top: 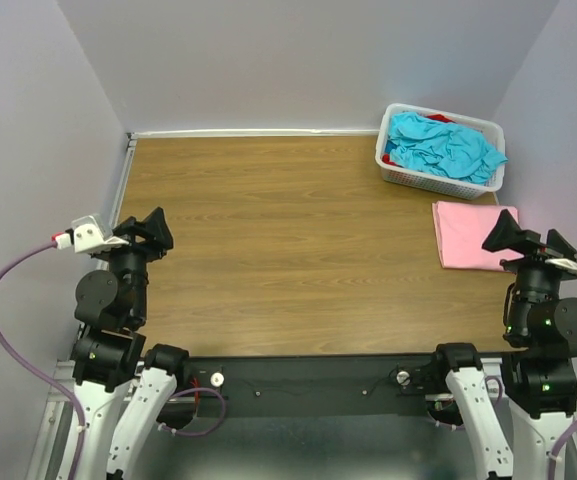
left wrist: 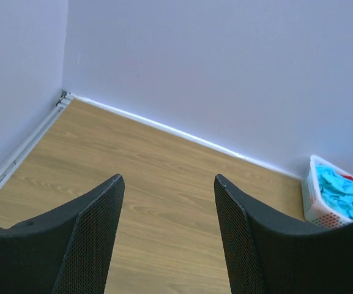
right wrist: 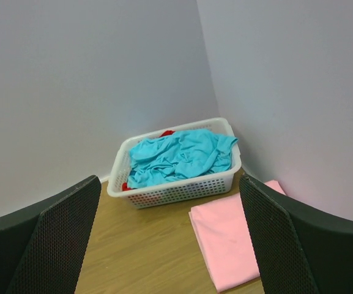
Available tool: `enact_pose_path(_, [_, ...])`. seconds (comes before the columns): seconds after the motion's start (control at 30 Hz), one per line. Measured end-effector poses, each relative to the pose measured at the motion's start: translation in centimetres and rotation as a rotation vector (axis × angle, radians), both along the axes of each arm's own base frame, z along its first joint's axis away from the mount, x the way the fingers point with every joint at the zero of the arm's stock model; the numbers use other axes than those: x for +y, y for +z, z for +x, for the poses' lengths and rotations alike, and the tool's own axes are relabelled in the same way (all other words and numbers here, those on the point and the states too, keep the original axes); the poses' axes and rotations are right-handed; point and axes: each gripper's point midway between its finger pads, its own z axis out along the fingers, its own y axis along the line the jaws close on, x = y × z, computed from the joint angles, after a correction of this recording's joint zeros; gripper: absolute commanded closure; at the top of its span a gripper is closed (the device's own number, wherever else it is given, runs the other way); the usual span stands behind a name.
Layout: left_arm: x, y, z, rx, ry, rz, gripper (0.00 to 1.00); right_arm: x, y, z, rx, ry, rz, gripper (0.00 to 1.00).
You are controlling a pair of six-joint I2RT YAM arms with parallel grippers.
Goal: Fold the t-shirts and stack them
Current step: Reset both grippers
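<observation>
A light pink t-shirt (top: 471, 234) lies folded flat on the table at the right, just in front of the basket; it also shows in the right wrist view (right wrist: 234, 236). Crumpled turquoise t-shirts (top: 442, 145) fill the basket, with a bit of red cloth (right wrist: 167, 133) at its back and left side. My right gripper (top: 525, 240) is open and empty, raised near the pink shirt's right edge. My left gripper (top: 147, 229) is open and empty at the table's left edge, far from the shirts.
A white slotted plastic basket (top: 392, 167) stands at the back right corner, also in the right wrist view (right wrist: 182, 190) and left wrist view (left wrist: 311, 205). Grey walls close the table on the left, back and right. The wooden table (top: 288, 240) lies between the arms.
</observation>
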Motion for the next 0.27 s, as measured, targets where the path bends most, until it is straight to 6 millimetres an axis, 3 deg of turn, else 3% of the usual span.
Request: enact_pose_path(0.27, [-0.5,-2.1,1.9,0.059,-0.003,-0.004,0.31,0.2,-0.3,-0.4,0.0,0.009,-0.026,0.0])
